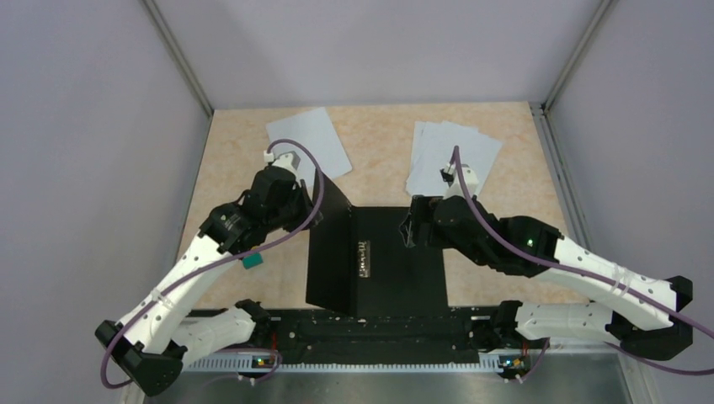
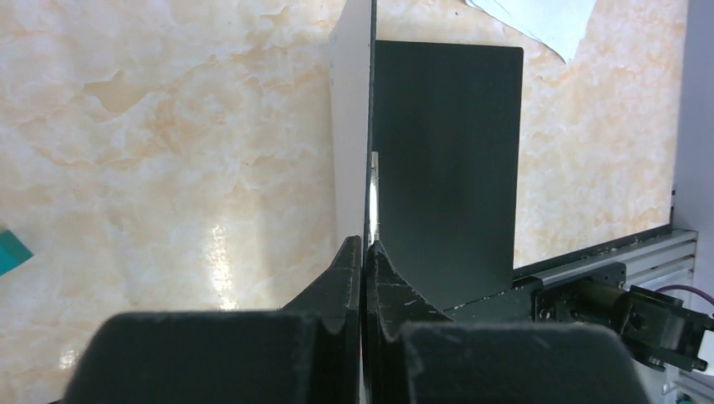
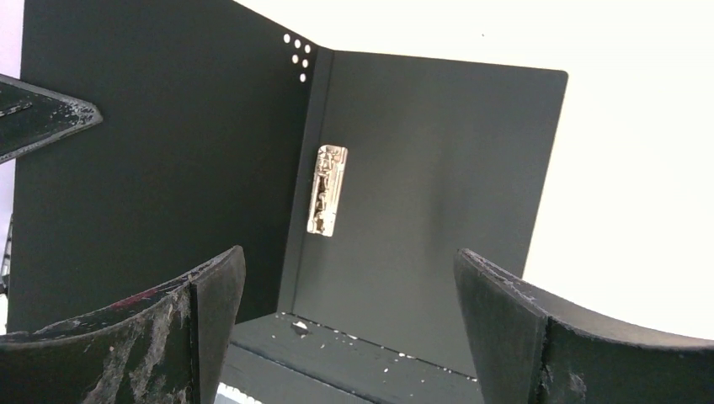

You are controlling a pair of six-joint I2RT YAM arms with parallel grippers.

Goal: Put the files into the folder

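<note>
The folder [image 1: 396, 265] lies open in the middle of the table, black inner faces up, with the metal spine clip [image 1: 364, 258] showing. Its right cover lies flat. Its left cover [image 1: 330, 244] stands raised. My left gripper [image 1: 313, 192] is shut on that cover's far edge; the left wrist view shows the thin cover [image 2: 369, 126] edge-on between the closed fingers [image 2: 349, 261]. My right gripper [image 1: 410, 227] is open and empty over the far edge of the flat cover, facing the clip [image 3: 327, 190]. One white file sheet [image 1: 308, 141] lies back left. A small stack of files [image 1: 452, 156] lies back right.
A small teal block [image 1: 253, 261] lies on the table left of the folder, under my left arm; it also shows in the left wrist view [image 2: 13, 252]. A black rail [image 1: 379, 324] runs along the near edge. Grey walls enclose the table.
</note>
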